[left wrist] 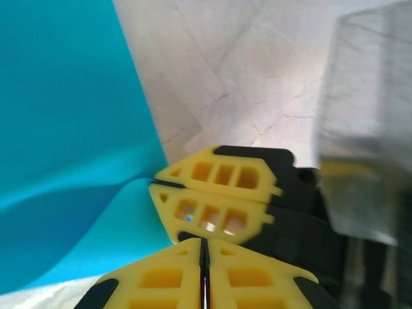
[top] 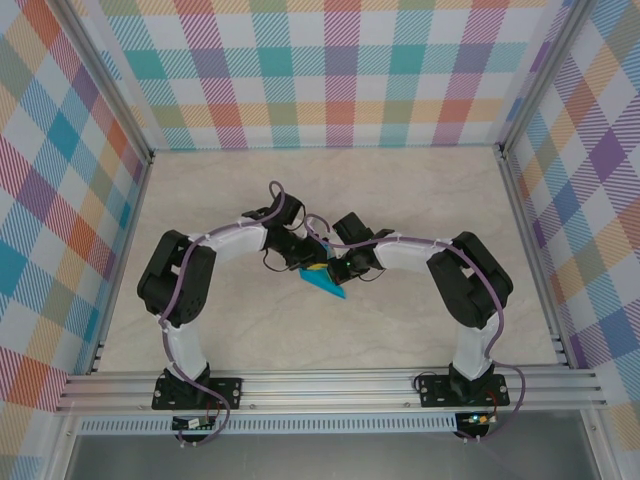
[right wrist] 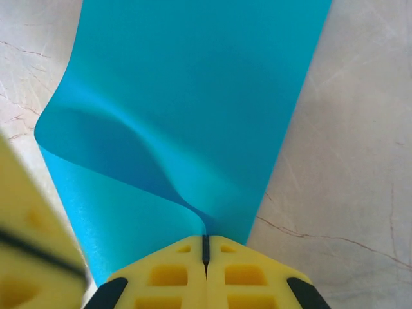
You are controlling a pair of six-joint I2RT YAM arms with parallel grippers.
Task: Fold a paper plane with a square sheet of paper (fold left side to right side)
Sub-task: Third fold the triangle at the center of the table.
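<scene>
The thin teal-blue square sheet of paper (right wrist: 193, 96) is seen at the middle of the pale marbled tabletop (right wrist: 360, 161), bowed over on itself and not yet creased. One edge is pinched in the clenched right gripper (right wrist: 206, 239). The left gripper (left wrist: 203, 248) is pressed shut just beside it; paper between those jaws cannot be made out. The left-to-right fold is judged under way. Next, the edges are to be matched squarely, then the bend flattened into a crease.
</scene>
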